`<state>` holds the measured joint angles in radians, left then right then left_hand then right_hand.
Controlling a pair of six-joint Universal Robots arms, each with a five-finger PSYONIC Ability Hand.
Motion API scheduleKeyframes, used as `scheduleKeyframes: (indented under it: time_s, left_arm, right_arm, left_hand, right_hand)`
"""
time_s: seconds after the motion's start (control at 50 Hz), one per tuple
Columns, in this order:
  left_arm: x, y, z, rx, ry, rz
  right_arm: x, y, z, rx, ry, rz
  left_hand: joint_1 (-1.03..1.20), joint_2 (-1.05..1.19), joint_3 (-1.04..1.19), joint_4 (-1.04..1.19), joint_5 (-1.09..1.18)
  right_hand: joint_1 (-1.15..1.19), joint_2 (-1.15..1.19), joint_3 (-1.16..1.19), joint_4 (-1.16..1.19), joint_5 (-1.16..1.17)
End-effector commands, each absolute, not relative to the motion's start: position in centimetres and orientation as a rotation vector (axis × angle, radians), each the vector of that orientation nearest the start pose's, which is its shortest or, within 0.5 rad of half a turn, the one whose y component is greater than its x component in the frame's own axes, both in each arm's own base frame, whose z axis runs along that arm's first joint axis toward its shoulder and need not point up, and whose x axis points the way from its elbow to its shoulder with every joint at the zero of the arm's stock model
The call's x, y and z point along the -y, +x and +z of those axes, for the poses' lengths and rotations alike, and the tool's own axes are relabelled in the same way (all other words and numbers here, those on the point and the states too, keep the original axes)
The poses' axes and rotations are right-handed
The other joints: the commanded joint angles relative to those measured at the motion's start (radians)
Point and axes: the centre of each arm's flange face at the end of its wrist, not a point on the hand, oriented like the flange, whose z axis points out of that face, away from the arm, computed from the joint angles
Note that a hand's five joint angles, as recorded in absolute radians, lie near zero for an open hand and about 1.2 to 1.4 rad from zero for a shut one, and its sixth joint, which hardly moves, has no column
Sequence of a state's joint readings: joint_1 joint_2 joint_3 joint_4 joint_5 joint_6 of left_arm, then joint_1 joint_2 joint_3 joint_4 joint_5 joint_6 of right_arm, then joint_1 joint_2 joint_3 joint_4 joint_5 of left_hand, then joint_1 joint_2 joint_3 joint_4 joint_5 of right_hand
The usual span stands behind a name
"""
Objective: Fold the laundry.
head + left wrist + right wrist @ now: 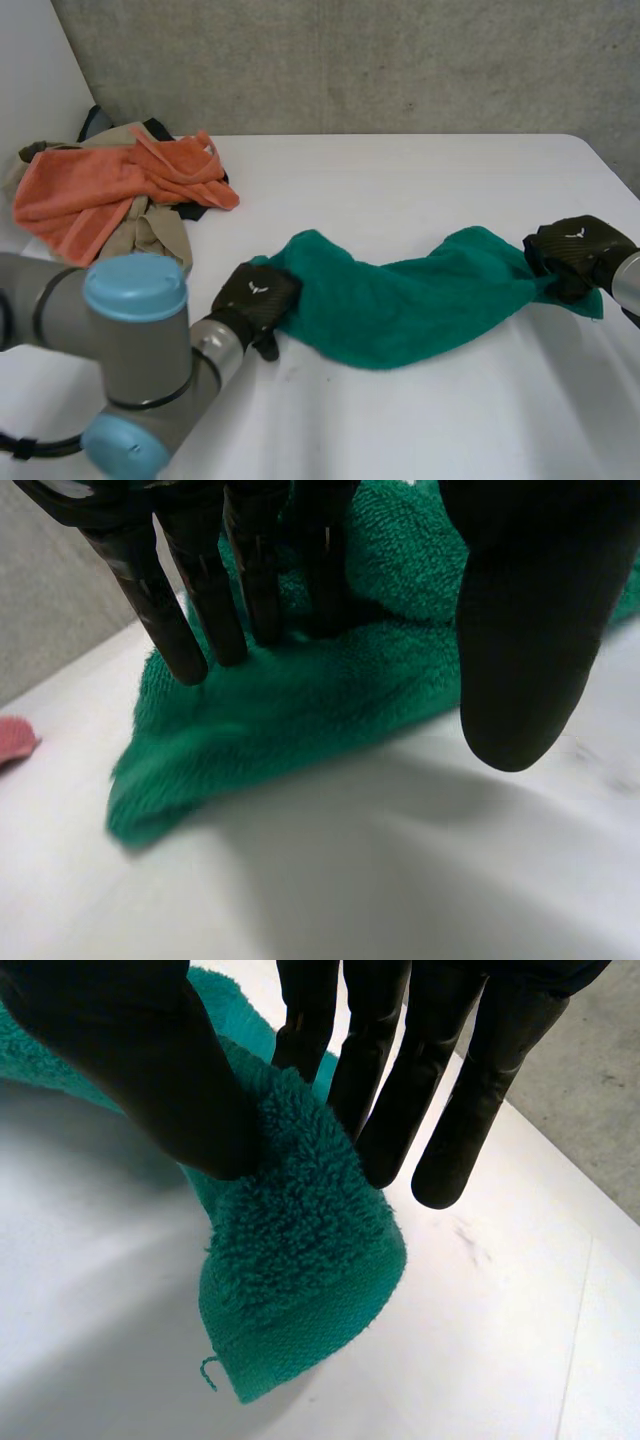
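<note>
A rough grey concrete wall (400, 60) backs a smooth white table (400, 190), and stretched across the front of that table is the green towel (400, 300), a thick terry cloth, rumpled into a long wavy band between the two hands.

At its left end, the left hand (255, 295) sits on top of the cloth. From the left wrist view, the fingers (190, 630) are straight and close together, tips pressing down into the looped pile of the green towel (300, 710), while the thumb (520, 630) hangs apart from them, its tip over bare table just beside the towel's edge.

Over to the right end: the right hand (575, 250) has the corner. The right wrist view shows the thumb (150, 1060) squeezing a fold of towel (300, 1290) against the straight fingers (400, 1090), a firm pinch, with the hemmed corner drooping below and a loose thread curling off it.

At the table's far left corner lies a heap of laundry: an orange towel (100, 190), soft and crumpled, draped over a beige garment (150, 235), with dark cloth peeking out beneath.
</note>
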<state>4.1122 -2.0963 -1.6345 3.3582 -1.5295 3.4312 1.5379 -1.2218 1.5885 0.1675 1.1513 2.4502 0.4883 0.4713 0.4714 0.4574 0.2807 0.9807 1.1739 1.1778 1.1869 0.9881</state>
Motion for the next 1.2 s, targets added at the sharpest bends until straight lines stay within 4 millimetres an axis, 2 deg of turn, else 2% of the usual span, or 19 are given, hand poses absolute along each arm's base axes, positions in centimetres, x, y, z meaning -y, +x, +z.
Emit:
scheduleKeyframes:
  time_s: [0.02, 0.22, 0.28, 0.3, 0.32, 0.4, 0.48, 0.54, 0.62, 0.76, 0.84, 0.88, 0.96, 1.0, 1.02, 1.06, 1.1, 1.14, 1.2]
  left_arm:
    - [23.5, -33.8, 12.7, -2.444, 1.250, -1.943]
    - [25.4, -35.7, 11.3, -2.417, 1.266, -1.980]
    - [25.8, -36.0, 11.2, -2.405, 1.265, -1.994]
    - [26.1, -36.1, 11.5, -2.392, 1.252, -2.009]
    - [26.3, -36.1, 11.6, -2.388, 1.242, -2.014]
    - [26.7, -35.5, 12.9, -2.355, 1.149, -2.029]
    - [26.4, -34.1, 18.2, -2.272, 1.033, -2.128]
    - [25.6, -31.4, 22.0, -2.239, 0.972, -2.166]
    - [25.1, -29.7, 23.9, -2.238, 0.969, -2.177]
    - [26.3, -28.0, 23.7, -2.285, 0.962, -2.117]
    - [28.1, -28.0, 22.3, -2.291, 0.951, -2.078]
    - [30.0, -28.4, 22.0, -2.245, 0.953, -2.091]
    - [33.3, -29.3, 23.1, -2.112, 0.931, -2.182]
    - [34.7, -29.8, 24.5, -2.034, 0.891, -2.268]
    - [35.9, -30.3, 26.8, -1.920, 0.833, -2.390]
    - [36.7, -30.5, 28.7, -1.827, 0.776, -2.489]
    - [37.4, -30.9, 31.5, -1.687, 0.678, -2.649]
    - [37.6, -30.8, 32.9, -1.610, 0.614, -2.735]
    - [37.3, -30.8, 34.3, -1.547, 0.530, -2.818]
  right_arm:
    - [31.2, 15.8, 18.1, -2.435, -1.170, -1.592]
    - [31.2, 15.6, 17.8, -2.445, -1.167, -1.580]
    - [31.2, 15.6, 17.8, -2.446, -1.167, -1.584]
    - [31.2, 15.6, 17.8, -2.448, -1.166, -1.585]
    - [31.3, 15.6, 17.9, -2.446, -1.167, -1.589]
    - [32.1, 14.6, 18.7, -2.505, -1.147, -1.644]
    - [32.8, 13.8, 19.9, -2.570, -1.150, -1.689]
    - [32.6, 13.3, 21.5, -2.612, -1.213, -1.722]
    - [32.0, 13.0, 22.6, -2.661, -1.385, -1.703]
    - [31.8, 13.0, 22.3, -2.702, -1.496, -1.668]
    - [33.0, 13.9, 22.4, -2.695, -1.510, -1.731]
    - [34.0, 14.7, 22.3, -2.678, -1.526, -1.777]
    - [36.6, 17.0, 24.3, -2.576, -1.507, -2.061]
    - [38.4, 17.9, 27.1, -2.451, -1.378, -2.355]
    - [38.9, 18.1, 28.0, -2.400, -1.324, -2.447]
    - [40.4, 18.2, 31.2, -2.194, -1.118, -2.744]
    - [40.9, 18.2, 33.0, -2.075, -1.001, -2.883]
    - [40.7, 18.5, 35.4, -1.910, -0.874, -3.025]
    - [39.9, 18.4, 36.6, -1.883, -0.848, -3.050]
  left_hand:
    - [0.001, 0.018, 0.018, 0.032, 0.034]
    - [0.089, 0.106, 0.106, 0.120, 0.122]
    - [0.493, 0.510, 0.510, 0.524, 0.526]
    - [0.805, 0.822, 0.822, 0.836, 0.838]
    - [0.907, 0.924, 0.924, 0.938, 0.940]
    - [0.908, 0.925, 0.925, 0.939, 0.941]
    - [0.908, 0.925, 0.925, 0.939, 0.941]
    - [0.908, 0.925, 0.925, 0.939, 0.941]
    - [0.908, 0.925, 0.925, 0.939, 0.941]
    - [0.908, 0.925, 0.925, 0.939, 0.941]
    - [0.908, 0.925, 0.925, 0.939, 0.941]
    - [0.908, 0.925, 0.925, 0.939, 0.941]
    - [0.908, 0.925, 0.925, 0.939, 0.941]
    - [0.908, 0.925, 0.925, 0.939, 0.941]
    - [0.908, 0.925, 0.925, 0.939, 0.941]
    - [0.908, 0.925, 0.925, 0.939, 0.941]
    - [0.908, 0.925, 0.925, 0.939, 0.941]
    - [0.908, 0.925, 0.925, 0.939, 0.941]
    - [0.908, 0.925, 0.925, 0.939, 0.941]
  right_hand:
    - [0.416, 0.222, 0.218, 0.209, 0.234]
    - [0.416, 0.222, 0.218, 0.209, 0.234]
    - [0.416, 0.222, 0.218, 0.209, 0.234]
    - [0.416, 0.222, 0.218, 0.209, 0.234]
    - [0.416, 0.222, 0.218, 0.209, 0.234]
    - [0.416, 0.222, 0.218, 0.209, 0.234]
    - [0.416, 0.222, 0.218, 0.209, 0.234]
    - [0.416, 0.222, 0.218, 0.209, 0.234]
    - [0.416, 0.222, 0.218, 0.209, 0.234]
    - [0.416, 0.222, 0.218, 0.209, 0.234]
    - [0.416, 0.222, 0.218, 0.209, 0.234]
    - [0.416, 0.222, 0.218, 0.209, 0.234]
    - [0.416, 0.222, 0.218, 0.209, 0.234]
    - [0.416, 0.222, 0.218, 0.209, 0.234]
    - [0.416, 0.222, 0.218, 0.209, 0.234]
    - [0.416, 0.222, 0.218, 0.209, 0.234]
    - [0.416, 0.222, 0.218, 0.209, 0.234]
    - [0.416, 0.222, 0.218, 0.209, 0.234]
    - [0.416, 0.222, 0.218, 0.209, 0.234]
